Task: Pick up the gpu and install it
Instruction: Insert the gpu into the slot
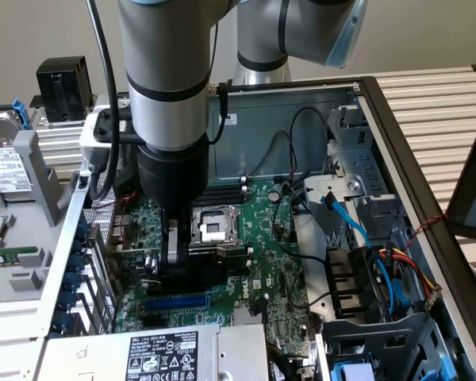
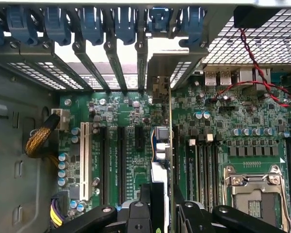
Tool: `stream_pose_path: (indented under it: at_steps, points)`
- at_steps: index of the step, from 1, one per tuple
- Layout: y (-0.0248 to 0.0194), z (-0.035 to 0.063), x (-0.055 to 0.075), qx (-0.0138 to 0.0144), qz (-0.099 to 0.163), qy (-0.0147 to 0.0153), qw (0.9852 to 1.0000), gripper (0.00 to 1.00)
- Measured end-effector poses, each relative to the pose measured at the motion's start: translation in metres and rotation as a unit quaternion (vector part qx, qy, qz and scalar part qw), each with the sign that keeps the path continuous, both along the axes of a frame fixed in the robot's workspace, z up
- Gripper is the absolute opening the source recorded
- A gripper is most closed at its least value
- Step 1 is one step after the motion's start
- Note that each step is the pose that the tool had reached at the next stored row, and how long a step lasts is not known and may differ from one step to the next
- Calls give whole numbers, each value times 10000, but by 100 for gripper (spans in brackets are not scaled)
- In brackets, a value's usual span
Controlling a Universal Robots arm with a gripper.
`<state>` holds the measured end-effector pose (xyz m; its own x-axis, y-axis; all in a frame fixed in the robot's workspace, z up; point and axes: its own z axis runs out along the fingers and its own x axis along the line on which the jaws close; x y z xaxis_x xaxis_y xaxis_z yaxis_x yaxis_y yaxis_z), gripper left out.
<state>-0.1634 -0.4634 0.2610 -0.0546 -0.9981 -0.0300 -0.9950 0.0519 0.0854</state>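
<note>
Exterior view: the gripper (image 1: 177,255) pinches the gpu (image 1: 166,274) low over the motherboard (image 1: 262,270), beside one blue slot (image 1: 174,302). The arm hides most of the card. The print on the supply label (image 1: 163,355) is too small to read.

Wrist view: the gpu (image 2: 161,140) stands edge-on between the gripper (image 2: 161,206) fingers (image 2: 138,214), near one white slot (image 2: 85,160). I cannot tell whether it is seated.

Silver-grey arm (image 1: 163,48) with pale blue joint caps (image 1: 345,40), black wrist section (image 1: 170,175), black cable (image 1: 103,79) and black jaws.
</note>
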Motion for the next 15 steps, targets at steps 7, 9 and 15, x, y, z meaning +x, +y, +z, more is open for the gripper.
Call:
stream_pose_path:
  at_steps: [7,9,15]
  points:
    - [-9,-18,-17,0,-11,1,10000,27]
    - [-16,-23,-21,0,-14,1,10000,27]
    - [-24,-38,-35,-1,-19,1,10000,27]
